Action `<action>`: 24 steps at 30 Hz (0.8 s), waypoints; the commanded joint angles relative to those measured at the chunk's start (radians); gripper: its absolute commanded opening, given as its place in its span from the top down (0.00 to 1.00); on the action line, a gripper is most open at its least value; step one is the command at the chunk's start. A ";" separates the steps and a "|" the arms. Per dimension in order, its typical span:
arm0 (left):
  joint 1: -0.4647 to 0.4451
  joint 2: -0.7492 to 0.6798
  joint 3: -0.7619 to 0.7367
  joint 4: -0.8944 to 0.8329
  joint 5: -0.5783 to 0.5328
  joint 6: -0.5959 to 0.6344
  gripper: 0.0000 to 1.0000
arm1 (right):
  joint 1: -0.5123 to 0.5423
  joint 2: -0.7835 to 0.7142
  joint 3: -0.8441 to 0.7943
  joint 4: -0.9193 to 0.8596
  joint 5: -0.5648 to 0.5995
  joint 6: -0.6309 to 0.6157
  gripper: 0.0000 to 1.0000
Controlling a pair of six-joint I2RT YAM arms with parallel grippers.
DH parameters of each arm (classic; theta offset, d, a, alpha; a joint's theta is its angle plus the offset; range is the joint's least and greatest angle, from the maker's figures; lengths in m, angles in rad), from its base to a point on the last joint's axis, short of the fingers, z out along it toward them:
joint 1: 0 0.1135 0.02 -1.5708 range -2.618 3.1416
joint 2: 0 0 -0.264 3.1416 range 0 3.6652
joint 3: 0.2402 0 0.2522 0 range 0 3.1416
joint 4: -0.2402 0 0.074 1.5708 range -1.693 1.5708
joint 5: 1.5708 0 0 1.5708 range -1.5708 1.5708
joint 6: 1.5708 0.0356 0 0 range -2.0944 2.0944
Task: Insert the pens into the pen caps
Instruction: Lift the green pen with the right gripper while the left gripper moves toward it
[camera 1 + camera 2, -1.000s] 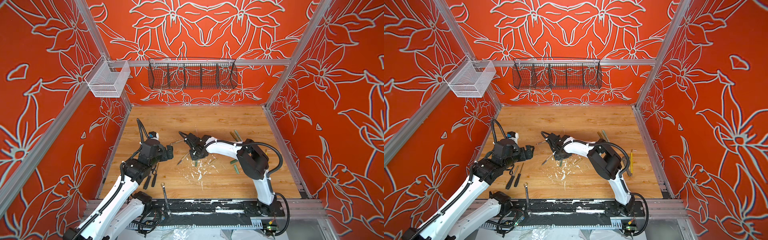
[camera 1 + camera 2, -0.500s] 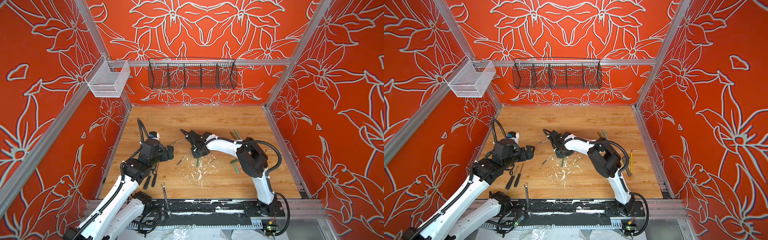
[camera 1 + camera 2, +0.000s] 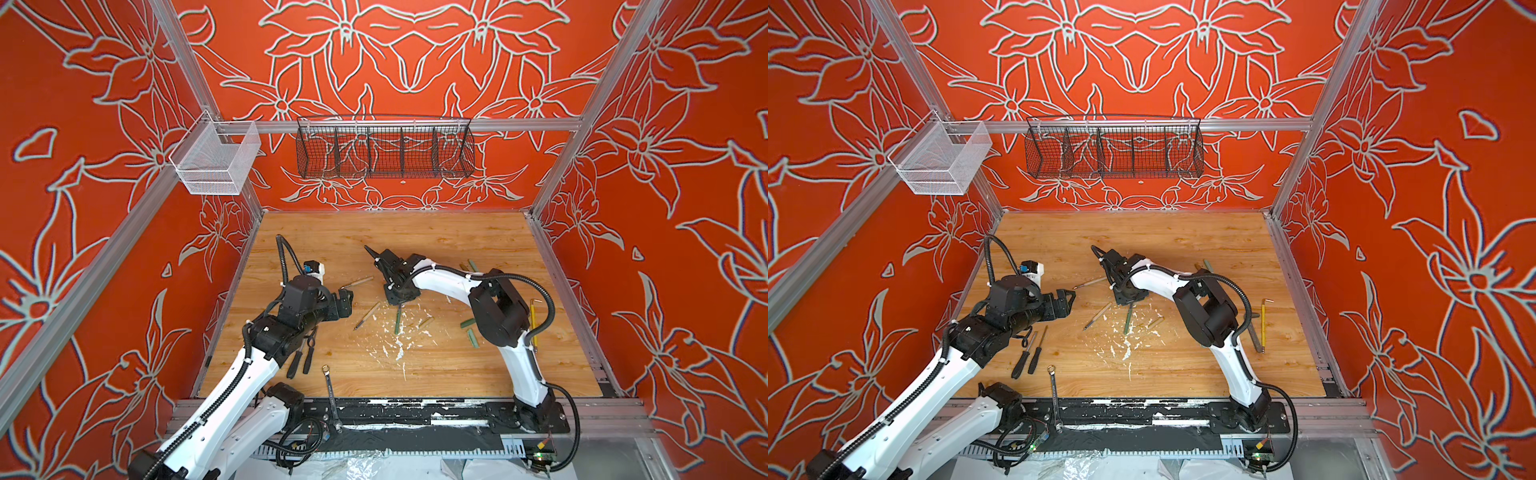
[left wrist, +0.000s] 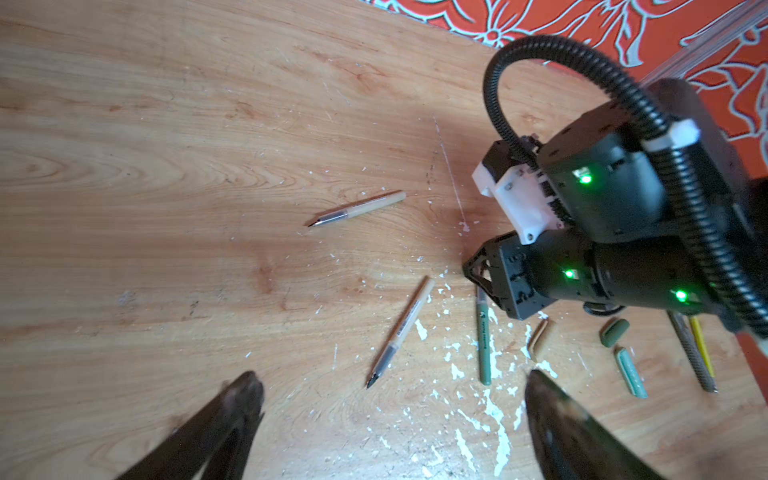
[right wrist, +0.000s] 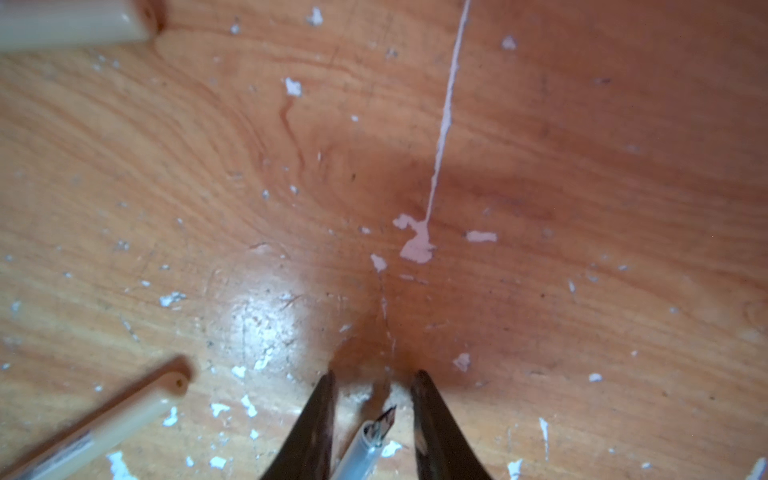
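1. Toward the front edge, green pen caps [image 3: 473, 337] lie loose beside our right arm, unfilled.
2. Just behind, the green pen [image 4: 483, 345] lies flat, nib bare; our right gripper [image 5: 376, 374] straddles that end, jaws narrowly apart, likely lining up a pick.
3. Alongside, our left gripper [image 4: 392, 376] hovers wide apart, empty.
4. Farthest, a beige pen [image 3: 356, 282] lies uncapped.

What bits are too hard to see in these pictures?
- Green pen: barrel cut off by the picture's edge, right wrist view.
- Its tip: hidden behind the right end effector, left wrist view.
- Left end effector: fingers blurred, same view.
- Beige pen: lettering too small, both top views.
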 commanded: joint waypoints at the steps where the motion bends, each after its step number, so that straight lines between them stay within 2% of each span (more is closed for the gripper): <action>1: 0.005 0.021 -0.018 0.054 0.088 0.003 0.03 | -0.014 0.057 0.009 -0.039 0.010 -0.012 0.68; 8: 0.005 0.069 -0.029 0.100 0.196 -0.007 0.03 | -0.015 0.036 -0.016 -0.029 0.003 -0.006 0.74; 16: 0.004 0.106 -0.017 0.053 0.294 -0.006 0.03 | -0.016 0.017 -0.033 -0.016 -0.014 -0.006 0.76; 21: 0.002 0.091 -0.033 0.054 0.302 -0.019 0.03 | -0.016 0.007 -0.049 -0.020 0.019 0.005 0.68; 24: 0.002 0.082 -0.034 0.054 0.294 -0.017 0.03 | -0.018 0.000 -0.063 -0.032 0.033 0.005 0.68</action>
